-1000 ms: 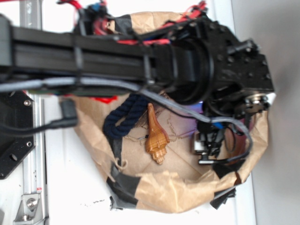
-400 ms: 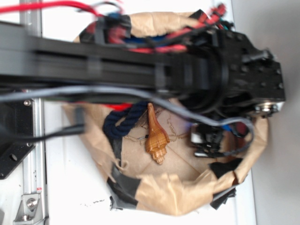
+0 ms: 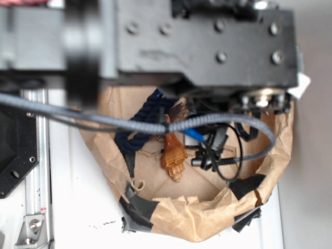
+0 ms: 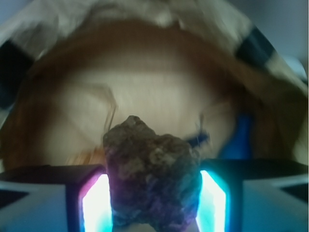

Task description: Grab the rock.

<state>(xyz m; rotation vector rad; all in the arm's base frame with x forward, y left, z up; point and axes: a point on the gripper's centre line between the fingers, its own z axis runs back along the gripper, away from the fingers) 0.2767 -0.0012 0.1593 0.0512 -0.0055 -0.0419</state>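
The wrist view shows the rock [image 4: 152, 166], a lumpy dark brown-grey stone, filling the gap between my two lit pads [image 4: 95, 203]. My gripper [image 4: 153, 198] is shut on it, and the crumpled paper floor below looks blurred and some way off. In the exterior view my gripper [image 3: 210, 154] hangs inside the brown paper nest [image 3: 207, 220], just right of the orange shell [image 3: 174, 155]. The rock itself is hidden there by the gripper and cables.
A dark blue rope [image 3: 139, 128] lies left of the shell, and a brown splintery wood piece [image 3: 179, 110] shows above it. The big black arm [image 3: 207, 41] covers the top of the exterior view. Grey cable [image 3: 129, 123] crosses the nest. A metal rail [image 3: 33, 171] runs along the left.
The arm has come up towards the exterior camera and looks much larger. My gripper has shifted left, closer to the orange shell. The shell and the rope lie where they were.
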